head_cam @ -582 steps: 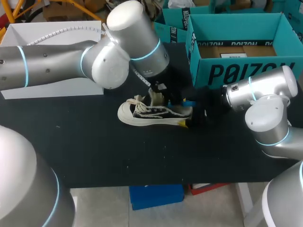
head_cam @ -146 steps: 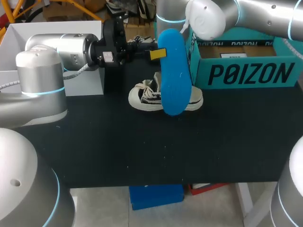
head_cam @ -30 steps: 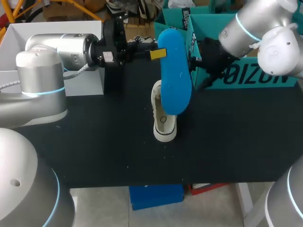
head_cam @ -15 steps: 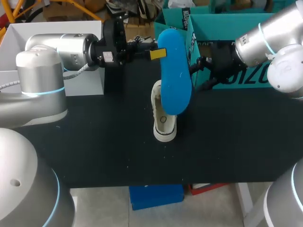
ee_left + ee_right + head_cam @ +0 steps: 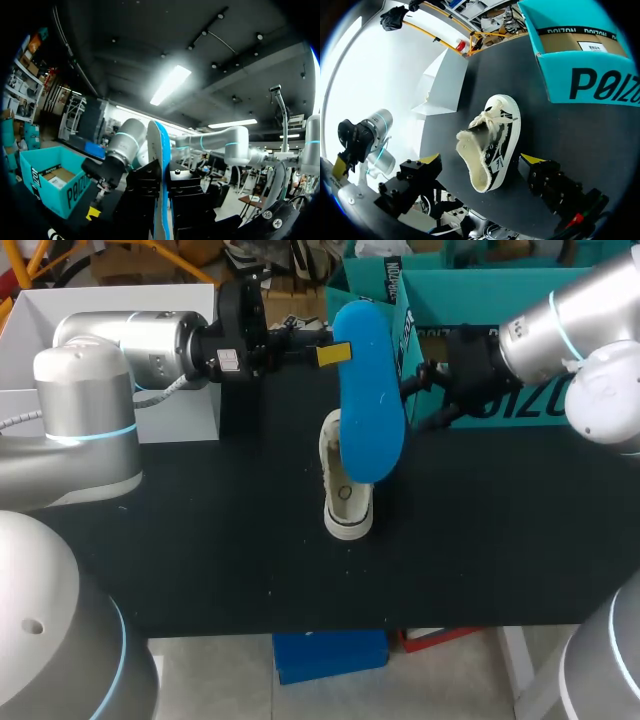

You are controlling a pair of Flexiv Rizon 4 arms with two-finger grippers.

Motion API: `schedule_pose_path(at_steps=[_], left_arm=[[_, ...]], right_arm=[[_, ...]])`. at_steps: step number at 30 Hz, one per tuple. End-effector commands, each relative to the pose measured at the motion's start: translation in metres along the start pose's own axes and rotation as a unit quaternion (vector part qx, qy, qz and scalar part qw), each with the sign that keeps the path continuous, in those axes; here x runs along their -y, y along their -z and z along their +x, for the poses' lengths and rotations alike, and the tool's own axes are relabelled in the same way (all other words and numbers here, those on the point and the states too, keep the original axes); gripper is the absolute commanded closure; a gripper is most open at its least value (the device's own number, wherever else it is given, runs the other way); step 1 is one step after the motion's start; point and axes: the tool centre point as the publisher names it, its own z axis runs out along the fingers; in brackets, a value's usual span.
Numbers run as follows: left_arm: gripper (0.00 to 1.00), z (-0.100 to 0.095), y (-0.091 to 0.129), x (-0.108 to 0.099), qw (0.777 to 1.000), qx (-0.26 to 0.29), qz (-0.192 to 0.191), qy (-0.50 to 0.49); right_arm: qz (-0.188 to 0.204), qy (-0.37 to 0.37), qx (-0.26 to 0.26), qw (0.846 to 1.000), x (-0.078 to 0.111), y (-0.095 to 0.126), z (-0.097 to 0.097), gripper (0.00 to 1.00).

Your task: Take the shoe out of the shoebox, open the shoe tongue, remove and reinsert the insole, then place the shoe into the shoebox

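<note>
Holding: the left arm comes in level from its side, its gripper clamped on the top end of the blue insole, which hangs upright just above the shoe.
Left wrist view: the insole shows edge-on, pinched from both sides between the two black fingers.
Right arm: it reaches in from the opposite side of the shoe, wrist pointed toward it. The right gripper has its yellow-tipped fingers spread wide and grips nothing. The shoe lies ahead of it, untouched.
Shoe: black-and-white canvas with a white sole and loose laces, resting on the black table directly under the hanging insole.
Shoebox: teal and open-topped, it stands beyond the shoe on the right arm's side, apart from it.
White box: it stands beyond the shoe on the left arm's side.
Count: two arms, two grippers, one shoe, one insole.
</note>
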Motion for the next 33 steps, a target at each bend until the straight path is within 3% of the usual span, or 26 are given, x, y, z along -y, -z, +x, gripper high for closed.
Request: schedule_pose_path(at_steps=[1,8,21,33], left_arm=[[1.00,0.000,-0.001,-0.001,1.000,0.001,0.001,-0.001],[1.00,0.000,-0.001,-0.001,1.000,0.001,0.001,-0.001],[1.00,0.000,-0.001,-0.001,1.000,0.001,0.001,-0.001],[1.00,0.000,-0.001,-0.001,1.000,0.001,0.001,-0.001]], right_arm=[[0.000,0.000,0.000,1.000,-0.001,-0.001,0.000,0.00],[0.000,0.000,0.000,1.000,-0.001,-0.001,0.000,0.00],[-0.011,-0.020,-0.112,0.993,-0.006,0.011,0.005,0.00],[-0.017,-0.058,-0.223,0.973,-0.006,0.019,0.006,0.00]])
